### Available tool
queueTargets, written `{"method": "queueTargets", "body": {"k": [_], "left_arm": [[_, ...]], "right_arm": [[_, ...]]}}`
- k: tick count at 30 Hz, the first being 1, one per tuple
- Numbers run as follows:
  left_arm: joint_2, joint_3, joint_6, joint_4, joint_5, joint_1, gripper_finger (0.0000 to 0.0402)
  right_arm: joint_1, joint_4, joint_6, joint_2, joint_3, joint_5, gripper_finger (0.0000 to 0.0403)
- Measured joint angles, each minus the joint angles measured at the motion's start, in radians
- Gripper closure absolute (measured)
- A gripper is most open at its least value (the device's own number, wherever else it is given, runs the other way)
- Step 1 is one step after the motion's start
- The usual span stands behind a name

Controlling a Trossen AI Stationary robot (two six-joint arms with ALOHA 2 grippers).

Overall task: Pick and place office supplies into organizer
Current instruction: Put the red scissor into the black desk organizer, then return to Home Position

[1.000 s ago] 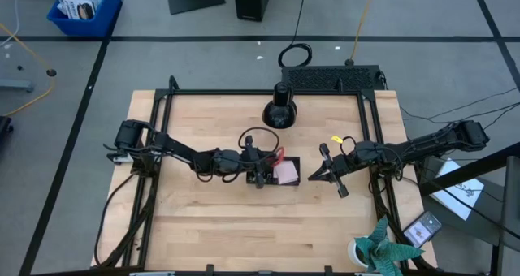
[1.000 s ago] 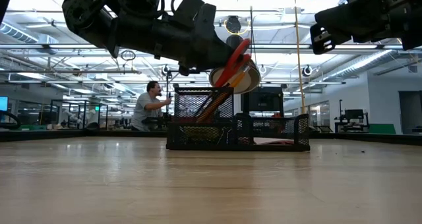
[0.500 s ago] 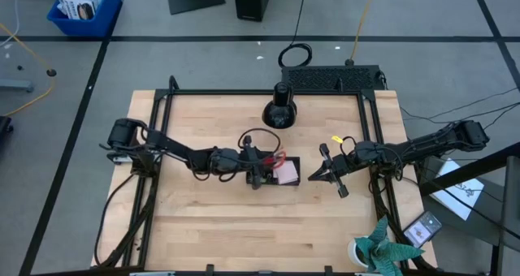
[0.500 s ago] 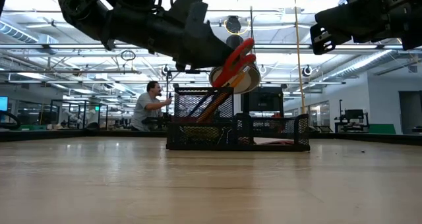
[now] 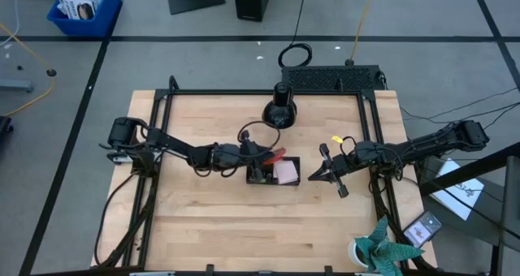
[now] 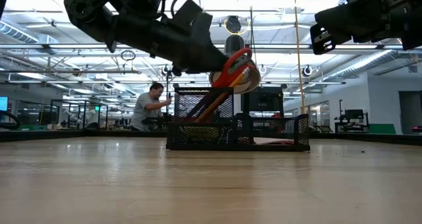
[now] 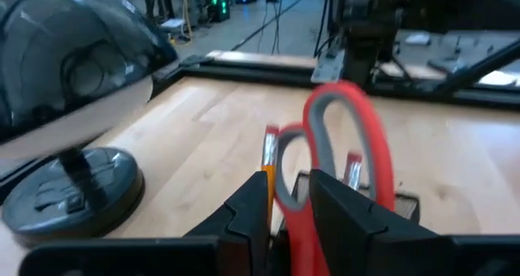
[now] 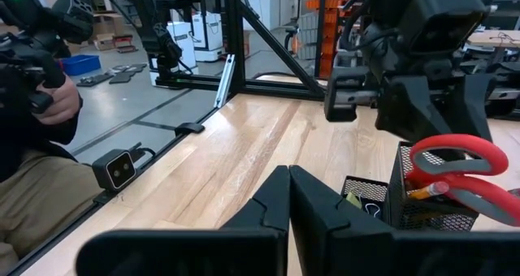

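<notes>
The left pincer [image 7: 280, 207] is part open at the red-handled scissors [image 7: 341, 154] right above the organizer [image 5: 273, 172]; the right pincer [image 5: 313, 177], fingers together, waits just beside it.

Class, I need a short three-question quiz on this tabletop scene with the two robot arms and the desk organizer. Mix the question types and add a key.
1. True or false: the red-handled scissors lie flat on the table.
2. Which claw is at the scissors? A) left claw B) right claw
3. Fill in: the scissors stand in the organizer's tall ____ cup beside orange pencils.

Key
1. False: they stand upright, handles above the organizer.
2. A: its fingers flank the handles, while the right claw hangs shut, apart from the organizer on the right.
3. mesh
</notes>
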Motion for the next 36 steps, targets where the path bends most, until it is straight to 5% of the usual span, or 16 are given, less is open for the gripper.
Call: {"method": "queueTargets", "body": {"k": [16, 27, 33, 36], "left_arm": [[-0.117, 0.006, 0.150, -0.123, -0.020, -0.013, 0.0309], [-0.443, 0.005, 0.250, -0.535, -0.149, -0.112, 0.0312], [-0.675, 0.004, 0.214, -0.783, -0.218, -0.171, 0.0388], [-0.780, -0.045, 0.200, -0.792, -0.220, -0.197, 0.0394]], "right_arm": [[0.000, -0.008, -0.001, 0.000, -0.001, 0.000, 0.0403], [-0.001, -0.005, 0.000, 0.000, -0.001, 0.003, 0.0403], [-0.066, -0.051, -0.023, -0.070, -0.001, 0.082, 0.0403], [-0.116, -0.130, -0.028, -0.151, -0.001, 0.081, 0.0403]]}}
